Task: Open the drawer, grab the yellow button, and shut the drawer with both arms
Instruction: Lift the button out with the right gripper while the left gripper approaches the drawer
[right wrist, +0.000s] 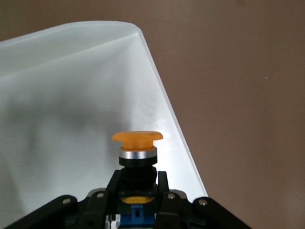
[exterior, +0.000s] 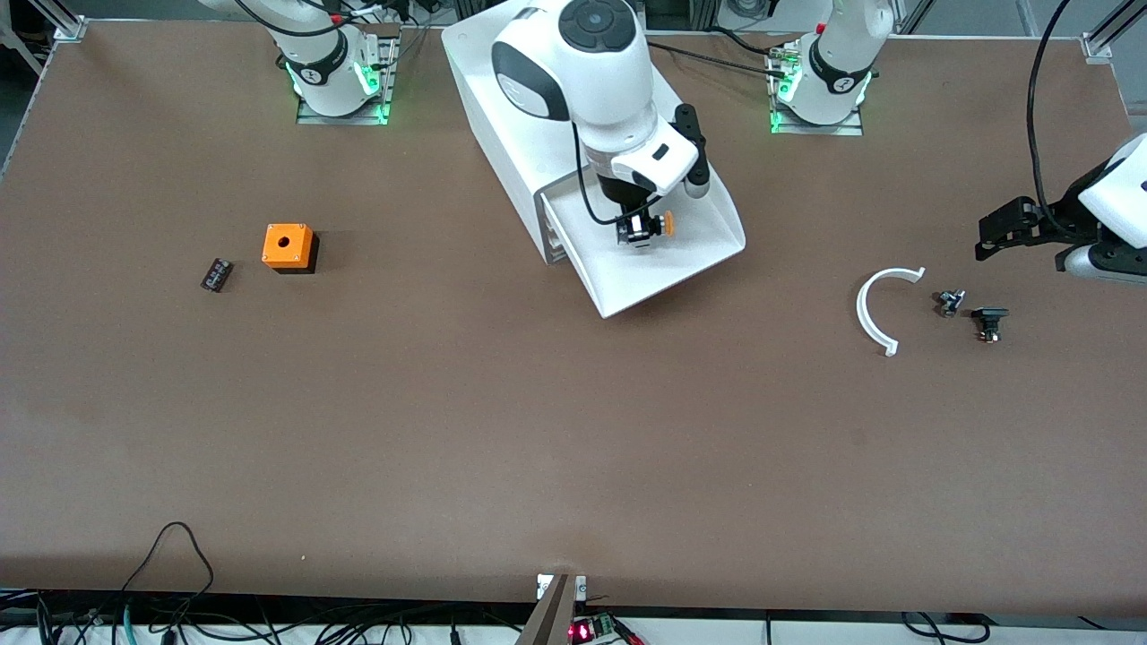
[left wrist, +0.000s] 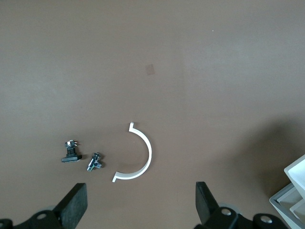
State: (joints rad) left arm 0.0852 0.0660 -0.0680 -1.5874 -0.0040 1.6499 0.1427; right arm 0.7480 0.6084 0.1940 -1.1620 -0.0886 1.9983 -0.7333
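The right gripper (exterior: 642,227) is clamped on the button (exterior: 661,224) over the open drawer (exterior: 681,260). An orange mushroom cap, a silver ring and a black-and-blue body are seen. Its long axis is level, cap toward the left arm's end. The left gripper (left wrist: 140,210) is held apart, waiting over a white arc (left wrist: 137,155).

A wide brown table (exterior: 448,430) fills the scene, with tangled black cables (exterior: 170,618) along its near edge.
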